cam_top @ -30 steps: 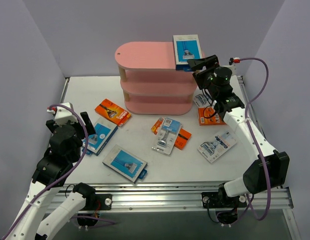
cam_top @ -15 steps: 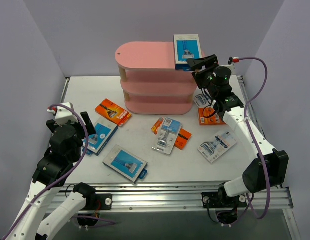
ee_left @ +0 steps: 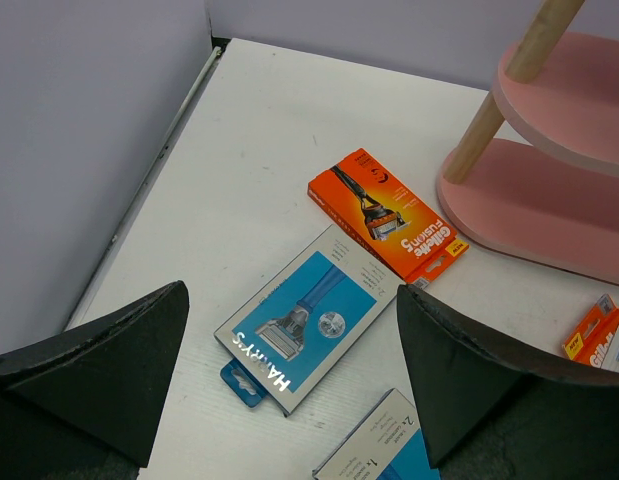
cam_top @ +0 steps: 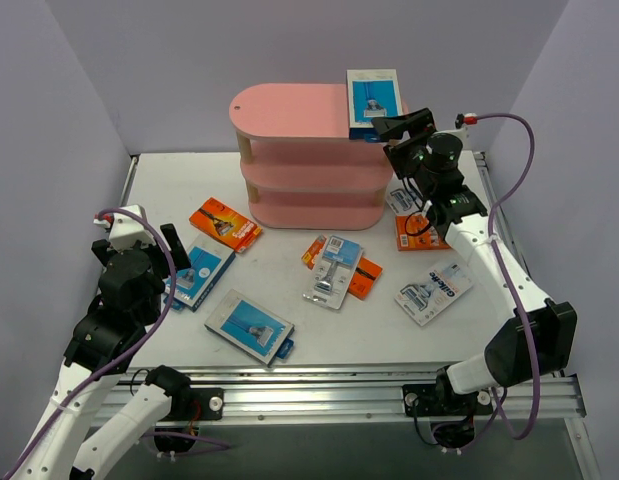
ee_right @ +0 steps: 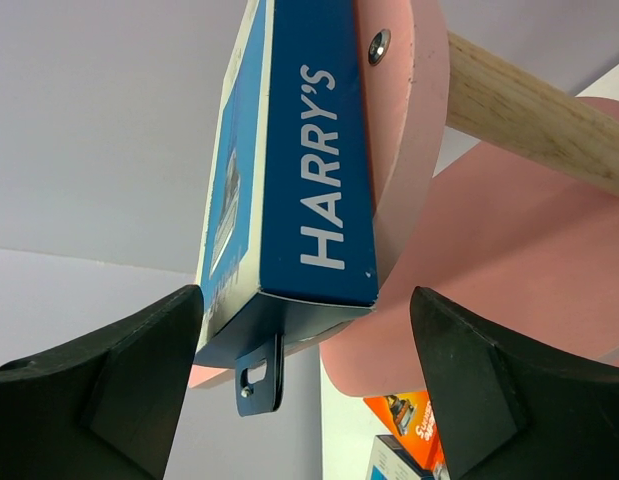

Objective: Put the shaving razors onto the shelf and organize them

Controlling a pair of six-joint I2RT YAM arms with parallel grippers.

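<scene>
One blue razor box lies on the shelf's top board, at its 3 o'clock end. The right fingers stand wide on either side of it, not touching. At 8 o'clock, the left fingers hover wide above a blue pack on the table.

I operate in a robotics lab test cell. Plain lavender panels enclose a white desk at 9, 12 and 3 o'clock. At 6 o'clock, an aluminium rail carries the bolted left arm and right arm, each trailing an exposed purple cable along its white links.
</scene>
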